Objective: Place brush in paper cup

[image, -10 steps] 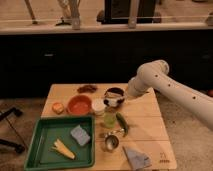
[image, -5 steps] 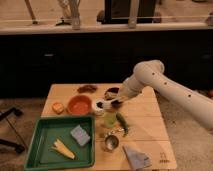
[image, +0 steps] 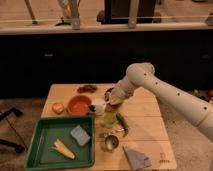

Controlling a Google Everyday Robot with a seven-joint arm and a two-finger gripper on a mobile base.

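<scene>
Dark cabinets back a wooden worktop (image: 150,125) where the hand (image: 111,98) hovers just beside the paper cup (image: 98,106). Its grip cannot be told, nor can the brush be made out, so placement looks unfinished.

The white arm (image: 172,95) reached in from the right, elbow raised and forearm angled downward, with the gripper (image: 111,98) low over the table's (image: 150,132) middle.
</scene>
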